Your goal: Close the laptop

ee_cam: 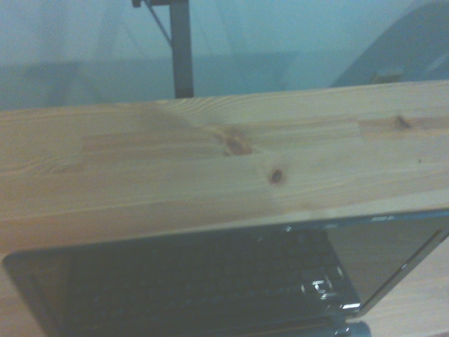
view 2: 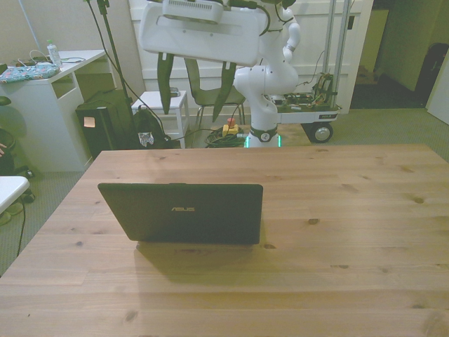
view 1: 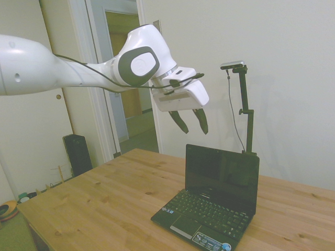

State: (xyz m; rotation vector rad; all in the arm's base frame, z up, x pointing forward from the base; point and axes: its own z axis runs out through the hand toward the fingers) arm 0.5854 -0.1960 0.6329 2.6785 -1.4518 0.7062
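With my jaws [view 1: 192,122] open above the laptop [view 1: 212,201], I should lower behind its lid's top edge and push it down gently.

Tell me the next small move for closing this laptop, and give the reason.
Probably lower the tool toward the top edge of the screen and get just behind it. The laptop stands open with its screen upright, and the tool hangs open in the air above it, touching nothing. From behind the lid, a push toward the keyboard should fold it shut.
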